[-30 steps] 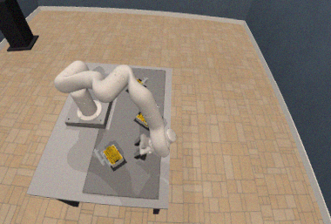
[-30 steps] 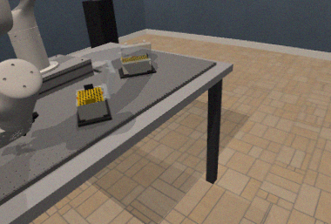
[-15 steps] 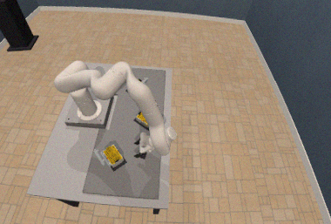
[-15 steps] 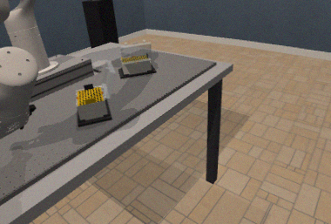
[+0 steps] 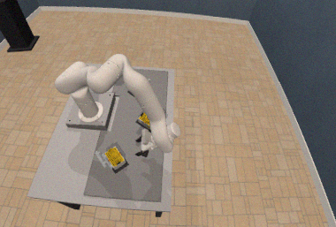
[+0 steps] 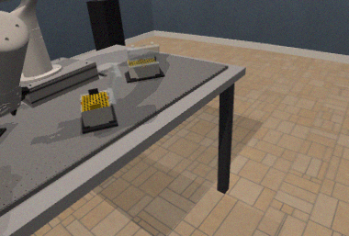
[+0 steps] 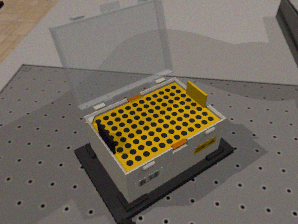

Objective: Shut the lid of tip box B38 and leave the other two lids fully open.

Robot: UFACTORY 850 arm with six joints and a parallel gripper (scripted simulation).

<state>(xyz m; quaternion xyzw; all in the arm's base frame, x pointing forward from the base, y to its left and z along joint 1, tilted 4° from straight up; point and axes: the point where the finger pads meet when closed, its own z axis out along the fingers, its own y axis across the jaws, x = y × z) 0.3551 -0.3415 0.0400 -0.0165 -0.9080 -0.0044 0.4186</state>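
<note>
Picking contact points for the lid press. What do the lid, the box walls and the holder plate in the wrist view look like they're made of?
Lid: clear, glossy, likely plastic; the table shows through it.
Box walls: opaque white, matte, probably moulded plastic.
Holder plate: flat black, dull; plastic or coated metal, can't tell which.

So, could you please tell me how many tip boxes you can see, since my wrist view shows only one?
Observer: The top view shows two: a lower box in the open and an upper box partly under the arm.
Operator: Thank you. And how does the claw stand? I can't see it.
Observer: The claw hangs open between those two boxes and holds nothing.
</note>
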